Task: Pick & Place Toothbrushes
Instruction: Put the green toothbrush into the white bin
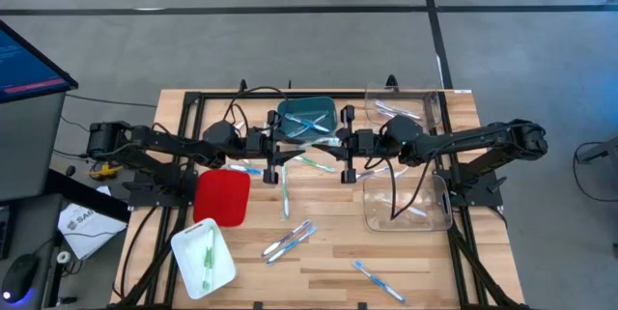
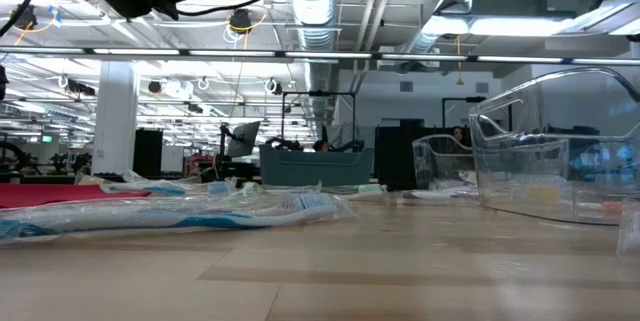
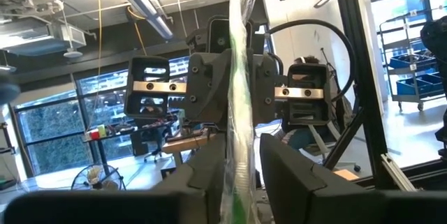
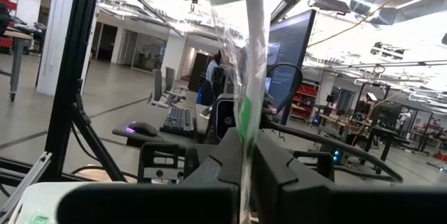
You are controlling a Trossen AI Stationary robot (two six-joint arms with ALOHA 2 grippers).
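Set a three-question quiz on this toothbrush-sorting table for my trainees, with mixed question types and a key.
1. True or false: the white tray holds a green toothbrush.
2. Multiple choice: the wrapped toothbrush clamped in the right gripper is (A) blue, (B) green, (C) orange-red.
3. Short answer: in the high view, what colour is the bin between the two arms at the table's far side?

Key: 1 true; 2 B; 3 teal.
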